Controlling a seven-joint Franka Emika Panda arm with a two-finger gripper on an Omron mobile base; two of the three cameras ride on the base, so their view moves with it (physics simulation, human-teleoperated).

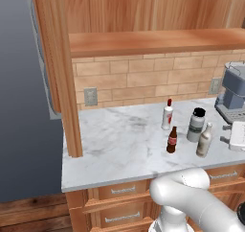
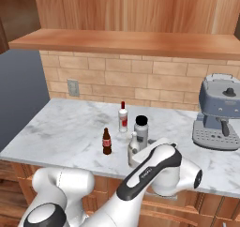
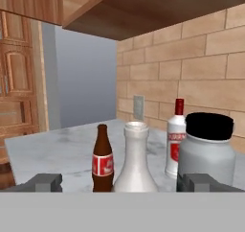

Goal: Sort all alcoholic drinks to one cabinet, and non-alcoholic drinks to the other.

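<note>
From the left base camera I see all four bottles clustered on the marble counter [image 1: 110, 145]: the white bottle [image 1: 167, 115] with its red cap at the back, the cola bottle [image 1: 172, 140] in front of it, the short grey jar [image 1: 195, 125] and the silver bottle [image 1: 204, 140] at the near edge. The cabinet [image 1: 143, 15] hangs above, and its door [image 1: 55, 58] stands open at the far side.

Over on the right base camera, my arm reaches in low, the wrist right behind the silver bottle [image 2: 133, 148]. The coffee machine [image 2: 218, 111] sits well off to the hand's right, no bother.

Hand camera now: my gripper [image 3: 119, 182] is spread wide, empty, fingertips [image 3: 45, 182] either side of the silver bottle [image 3: 135, 159], dead ahead and close. The cola bottle [image 3: 102, 159] stands just left of it, the grey jar [image 3: 206, 152] just right, the white bottle [image 3: 175, 140] behind.

I judge this is the approach to the first grab, nothing sorted yet. Next I push forward and close on the silver bottle's body, and those tight neighbours could get knocked.
</note>
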